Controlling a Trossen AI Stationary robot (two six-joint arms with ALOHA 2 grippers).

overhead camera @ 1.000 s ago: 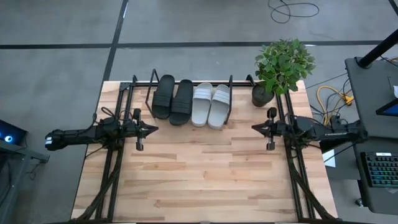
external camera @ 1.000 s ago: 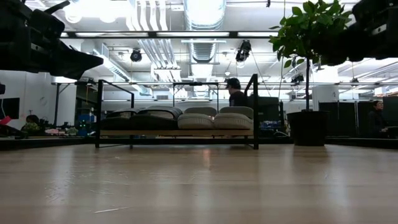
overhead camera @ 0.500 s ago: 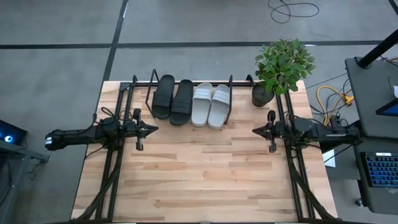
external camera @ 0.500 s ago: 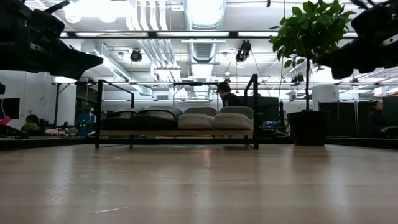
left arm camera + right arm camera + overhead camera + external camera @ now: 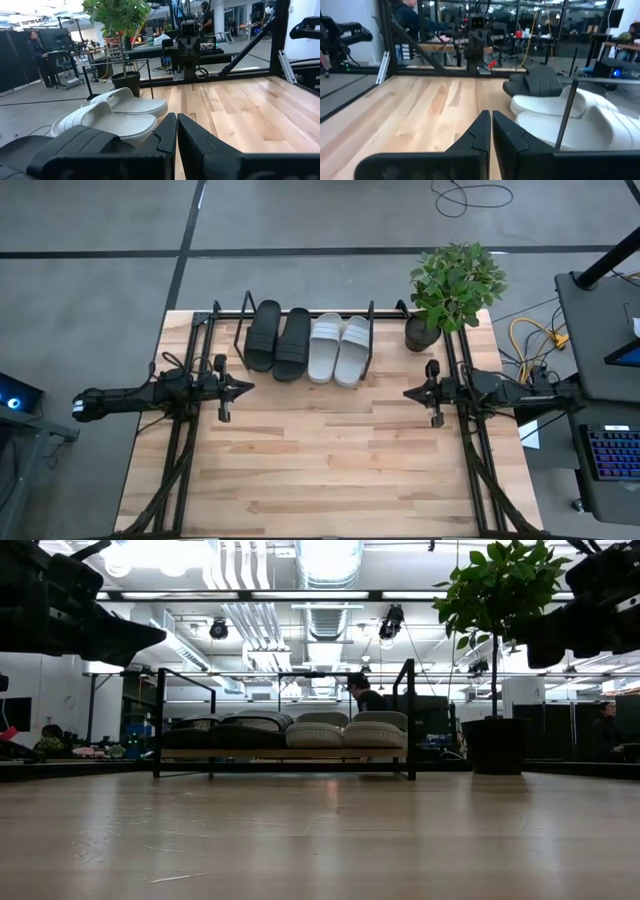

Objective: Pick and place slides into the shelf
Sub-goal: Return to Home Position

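Note:
The shelf (image 5: 300,310) stands at the table's far edge, a black wire frame (image 5: 410,720) with a wooden base board. Four slides lie on that board side by side, soles down: two black slides (image 5: 278,340) on the left and two light grey slides (image 5: 338,350) on the right. In the low view the black slides (image 5: 225,730) and the light slides (image 5: 345,732) show end on. My left gripper (image 5: 248,387) hovers shut near the table's left edge, pointing right. My right gripper (image 5: 408,391) hovers shut near the right edge, pointing left. Both wrist views show the fingers closed, left gripper (image 5: 176,125) and right gripper (image 5: 491,120).
A potted plant (image 5: 452,285) stands at the far right corner, its pot (image 5: 492,745) just right of the shelf. Bare wooden table (image 5: 330,450) lies between the arms and toward the near edge. People stand and sit in the room behind the table.
My right gripper has sunk slightly and drifted a little toward the table's near edge, still shut. The left arm, the slides and the shelf have stayed where they were. A person behind the shelf has leaned over.

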